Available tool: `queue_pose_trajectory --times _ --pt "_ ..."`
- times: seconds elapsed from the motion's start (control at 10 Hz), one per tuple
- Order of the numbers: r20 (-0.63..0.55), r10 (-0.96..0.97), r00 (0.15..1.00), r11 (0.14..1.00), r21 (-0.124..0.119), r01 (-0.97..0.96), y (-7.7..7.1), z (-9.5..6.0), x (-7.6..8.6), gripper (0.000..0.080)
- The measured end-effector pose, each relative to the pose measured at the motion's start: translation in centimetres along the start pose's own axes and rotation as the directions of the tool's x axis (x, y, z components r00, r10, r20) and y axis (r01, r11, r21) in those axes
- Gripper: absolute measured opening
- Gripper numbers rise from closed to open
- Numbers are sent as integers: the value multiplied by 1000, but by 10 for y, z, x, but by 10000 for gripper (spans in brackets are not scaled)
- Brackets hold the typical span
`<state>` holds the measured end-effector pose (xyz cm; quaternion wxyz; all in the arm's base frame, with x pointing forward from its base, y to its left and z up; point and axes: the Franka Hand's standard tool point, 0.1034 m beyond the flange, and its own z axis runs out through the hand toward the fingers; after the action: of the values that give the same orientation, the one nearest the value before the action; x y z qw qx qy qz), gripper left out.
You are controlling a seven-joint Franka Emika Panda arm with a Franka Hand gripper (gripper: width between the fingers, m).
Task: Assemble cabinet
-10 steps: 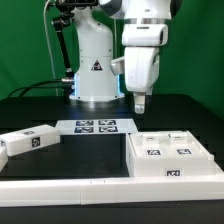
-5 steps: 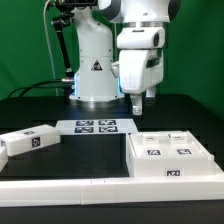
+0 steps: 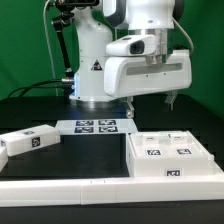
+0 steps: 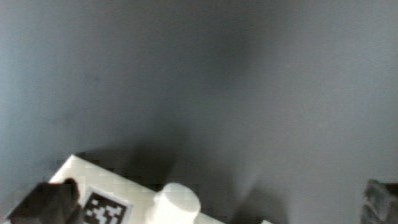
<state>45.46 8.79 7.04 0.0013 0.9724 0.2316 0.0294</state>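
Exterior view: the end effector point(image 3: 150, 101) hangs over the desk point(image 3: 95, 150) beyond the cabinet point(image 3: 170, 155) at that view's right; its jaws look apart, probably readied to grasp. Wrist view: bare desk; a white tagged part point(image 4: 107, 205) shows at the edge.

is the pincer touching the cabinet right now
Apart. The exterior view shows the pincer hanging above the cabinet, with a strip of dark table visible between them.
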Motion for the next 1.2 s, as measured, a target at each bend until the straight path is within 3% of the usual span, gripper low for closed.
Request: queue_pose_trajectory --times 0.4,0.7,0.9,1.2 --pt "5 279 960 960 36 -279 -7 0 2 796" --pt "41 392 919 919 21 -393 -17 10 -2 796" --pt "53 411 910 911 17 -413 -6 22 0 796" --pt "45 419 907 907 29 -420 2 33 17 796"
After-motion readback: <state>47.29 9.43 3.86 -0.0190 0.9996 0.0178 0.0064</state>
